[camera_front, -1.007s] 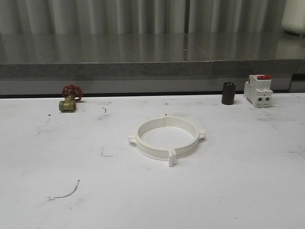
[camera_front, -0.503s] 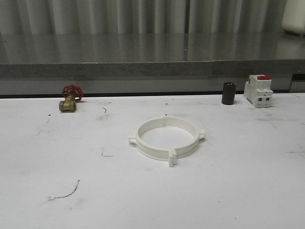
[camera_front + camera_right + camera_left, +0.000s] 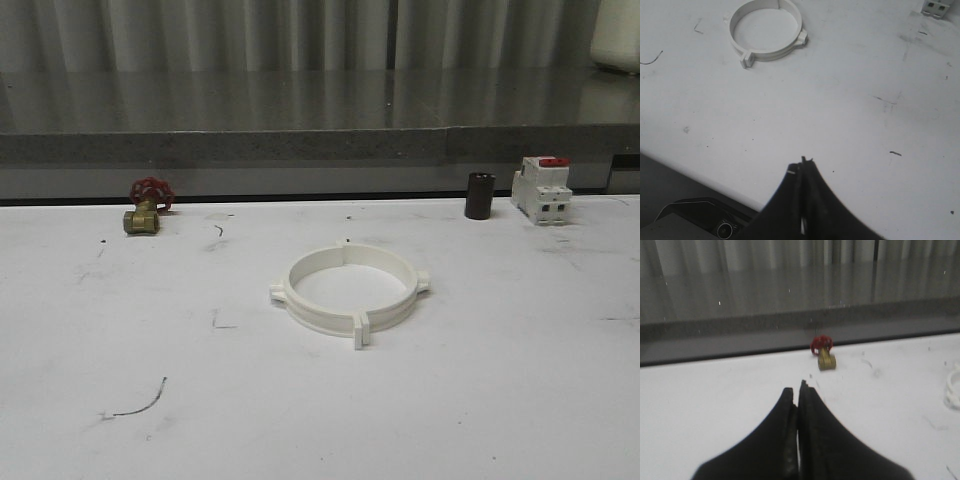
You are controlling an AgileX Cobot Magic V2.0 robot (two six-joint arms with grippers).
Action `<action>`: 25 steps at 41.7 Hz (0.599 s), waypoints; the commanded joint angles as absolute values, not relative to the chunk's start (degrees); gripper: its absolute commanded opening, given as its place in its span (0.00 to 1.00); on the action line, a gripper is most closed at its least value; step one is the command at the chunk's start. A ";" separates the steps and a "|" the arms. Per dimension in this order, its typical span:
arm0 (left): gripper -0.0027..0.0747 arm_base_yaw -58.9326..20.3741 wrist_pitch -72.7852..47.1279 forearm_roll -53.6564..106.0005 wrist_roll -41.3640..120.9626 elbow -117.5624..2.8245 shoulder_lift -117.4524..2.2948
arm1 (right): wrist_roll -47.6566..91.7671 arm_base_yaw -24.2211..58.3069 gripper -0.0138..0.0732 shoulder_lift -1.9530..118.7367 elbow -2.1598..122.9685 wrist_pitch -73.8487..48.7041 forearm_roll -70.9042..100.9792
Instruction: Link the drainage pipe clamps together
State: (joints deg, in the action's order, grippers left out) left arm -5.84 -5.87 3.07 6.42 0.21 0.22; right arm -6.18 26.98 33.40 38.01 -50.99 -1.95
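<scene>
The white table (image 3: 120,400) carries everything here, and the drainage pipe clamps (image 3: 349,290) lie flat on it as the landmark for the rest. The two half-rings sit closed into one full ring: their flat ends meet at the joint facing the camera, where a pair of tabs sticks out, and a faint seam shows on the side opposite. From this the joining looks finished, or all but finished; whether the ends are truly locked or only pressed together cannot be told from these views.

Well behind the clamps and to their right stands a white breaker (image 3: 541,188) with a red top, and just beside it a dark cylinder (image 3: 479,195). Well behind and to their left rests a small brass valve (image 3: 147,207) with a red handwheel.

The left gripper (image 3: 798,390) hangs well clear of the clamps, its fingers pressed together on nothing. The right gripper (image 3: 802,162) is likewise well away from the clamps, fingers together and empty. Nothing seems left but to confirm the joint.
</scene>
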 commanded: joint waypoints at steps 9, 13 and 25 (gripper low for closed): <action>0.01 -3.69 0.00 3.55 6.44 1.56 1.01 | -5.54 26.57 0.02 33.55 39.44 -47.63 -2.28; 0.01 -2.36 0.00 3.55 6.44 1.56 1.01 | -5.54 26.57 0.02 33.55 39.44 -47.63 -2.28; 0.01 -1.83 0.43 3.55 6.44 1.56 1.01 | -5.54 26.57 0.02 33.55 39.44 -47.63 -2.28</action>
